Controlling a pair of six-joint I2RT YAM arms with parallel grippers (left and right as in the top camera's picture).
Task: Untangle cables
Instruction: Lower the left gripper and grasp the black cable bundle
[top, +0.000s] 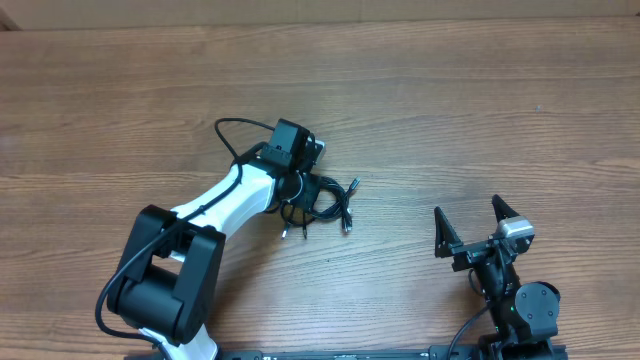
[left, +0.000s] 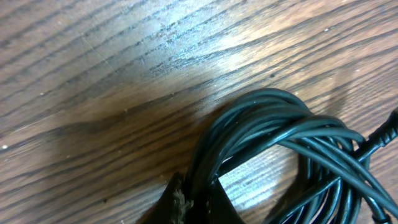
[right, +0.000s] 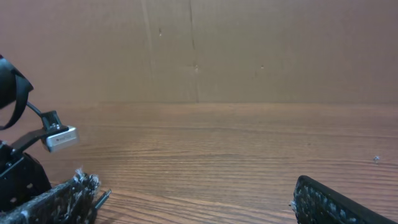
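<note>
The cables (top: 322, 200) lie in a small black tangle at the middle of the table, with silver-tipped plug ends (top: 347, 228) sticking out toward the front. My left gripper (top: 300, 186) reaches down onto the tangle's left side. In the left wrist view the coiled cables (left: 280, 140) fill the lower right, and my left gripper (left: 198, 194) is shut on a few strands of the loop. My right gripper (top: 468, 226) stands open near the front right, well apart from the tangle. Its fingers (right: 65, 200) hold nothing in the right wrist view.
The wooden table (top: 480, 110) stretches around the tangle. A thicker black wire (top: 232, 130) loops off the left arm's wrist. A brown wall (right: 199, 50) rises behind the table's far edge.
</note>
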